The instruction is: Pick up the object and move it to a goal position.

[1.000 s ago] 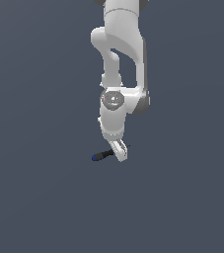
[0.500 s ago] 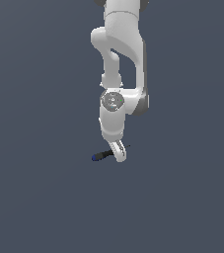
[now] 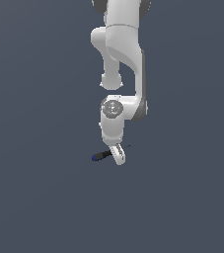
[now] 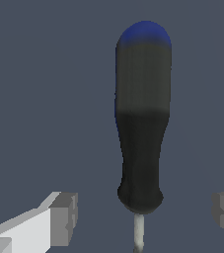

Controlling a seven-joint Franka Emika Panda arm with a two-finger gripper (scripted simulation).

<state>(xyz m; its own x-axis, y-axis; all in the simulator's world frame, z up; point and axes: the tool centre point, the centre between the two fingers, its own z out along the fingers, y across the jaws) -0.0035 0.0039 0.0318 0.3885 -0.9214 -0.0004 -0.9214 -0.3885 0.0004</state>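
Over the screwdriver (image 4: 142,123), gripper (image 4: 143,217) sits low, lower than a second ago; jaws spread either side of the shaft, apart from it. Not yet grasped.

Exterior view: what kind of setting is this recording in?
A bare simulated test scene, it seems: a flat, featureless grey surface, one white robot arm, and one screwdriver beneath its open end effector.

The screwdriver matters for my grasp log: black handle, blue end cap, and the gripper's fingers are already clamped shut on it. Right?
Not quite. The screwdriver has the black handle and blue cap, but the gripper is open: in the wrist view its fingers stand apart on either side, with clear gaps to the handle.
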